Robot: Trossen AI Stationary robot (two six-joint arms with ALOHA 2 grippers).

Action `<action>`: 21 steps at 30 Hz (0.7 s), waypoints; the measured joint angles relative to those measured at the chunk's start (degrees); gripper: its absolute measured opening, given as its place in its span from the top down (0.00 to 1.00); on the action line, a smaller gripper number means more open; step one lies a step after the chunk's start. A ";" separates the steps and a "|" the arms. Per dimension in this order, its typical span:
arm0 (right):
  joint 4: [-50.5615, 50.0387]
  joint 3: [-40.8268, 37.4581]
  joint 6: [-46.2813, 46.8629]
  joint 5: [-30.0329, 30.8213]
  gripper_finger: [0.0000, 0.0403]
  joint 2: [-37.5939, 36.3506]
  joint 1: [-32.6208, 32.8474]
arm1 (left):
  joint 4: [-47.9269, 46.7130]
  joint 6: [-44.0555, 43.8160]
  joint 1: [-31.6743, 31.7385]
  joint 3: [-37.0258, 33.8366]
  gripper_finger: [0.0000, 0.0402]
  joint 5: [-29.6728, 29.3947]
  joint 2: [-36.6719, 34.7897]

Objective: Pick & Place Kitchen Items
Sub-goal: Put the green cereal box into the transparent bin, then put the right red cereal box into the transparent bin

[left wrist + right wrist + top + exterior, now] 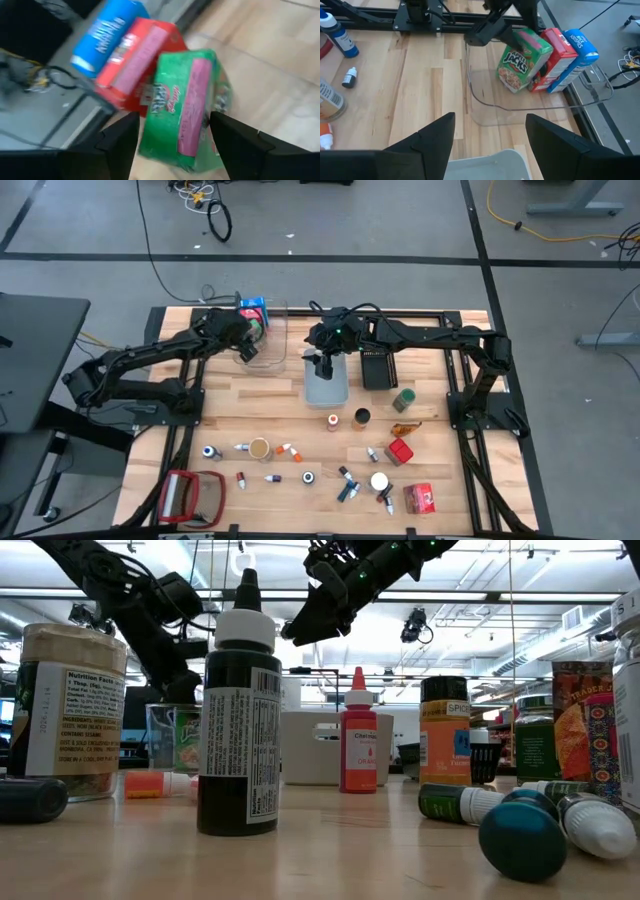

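3 cartons stand in a row inside the clear bin [272,358] at the far edge of the counter [240,405], left of its middle: the blue carton [576,52] outermost, the red carton [551,59] against it, and the green carton [522,60] on the inner side, touching the red one. The left claw [250,340] sits over that green carton and straddles it. We cannot tell from these views whether it is clamped on the carton or has let go.

We judge the step in hand to be setting the green carton down in the bin. To do it well, we would make sure the carton's base rests on the bin floor and its side leans on the red one before spreading the claw wide. Then we would lift straight up, with no sideways drag, so that the row of 3 does not topple and the bin's thin wall is not caught.

Just to the right, the right claw [322,365] hangs above the grey bin [327,392] at the middle of the far edge, its fingers apart and nothing between them. It is close to the clear bin, so we would keep it where it is until the left arm is clear.

The other kitchen items, small bottles, jars and a red carton [420,498], lie scattered along the near edge, most around its middle.
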 joint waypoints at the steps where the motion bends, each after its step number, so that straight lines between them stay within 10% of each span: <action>1: 0.00 0.00 0.00 0.01 0.37 0.00 -0.01 | -0.28 0.11 -0.38 0.54 0.37 -1.53 -0.25; 21: 0.05 0.00 6.44 9.38 0.37 -0.02 -0.75 | -2.17 -0.70 -13.08 8.64 0.37 3.84 -6.69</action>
